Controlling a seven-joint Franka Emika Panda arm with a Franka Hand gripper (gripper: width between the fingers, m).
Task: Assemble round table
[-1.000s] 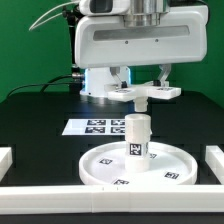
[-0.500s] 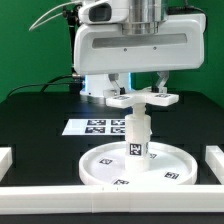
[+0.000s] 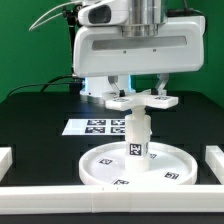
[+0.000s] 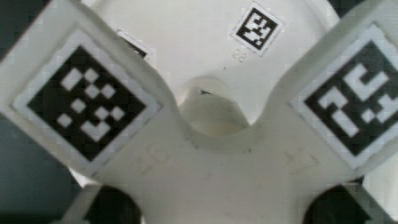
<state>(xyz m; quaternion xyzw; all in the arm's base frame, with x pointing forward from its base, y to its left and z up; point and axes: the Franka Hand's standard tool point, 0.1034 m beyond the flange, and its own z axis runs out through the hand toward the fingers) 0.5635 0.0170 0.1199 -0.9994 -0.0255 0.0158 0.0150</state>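
Your tool [image 3: 143, 88] is clamped on the cross-shaped base [image 3: 140, 98], a finger on each side of its hub. Over the last second the base comes down a little in the exterior view. It now sits level and centred over the leg [image 3: 137, 135], with arms reaching out to nine and three o'clock. Since half a second ago it has hardly moved, apart from perhaps a slight turn.

From this angle the underside of the base appears to meet the top of the leg, but you cannot confirm that the joint is seated. The wrist view shows the base [image 4: 196, 160] close up, two tagged arms spreading either side of a pale rounded shape at its centre. That shape is probably the leg end or the socket. The leg stands upright in the middle of the round disc [image 3: 100, 168], which lies flat on the dark surface [image 3: 40, 110]. By this reading you are at the mating step: base onto leg, likely with pressing or twisting still to do.

Around the disc, the marker board [image 3: 92, 126] lies at eleven o'clock, just beyond the rim. White border rails sit at nine [image 3: 5, 158], three [image 3: 214, 160] and six o'clock [image 3: 110, 200]. None of them reaches the leg, so nothing blocks the tool. The one risk is a tilted base jamming on the leg.
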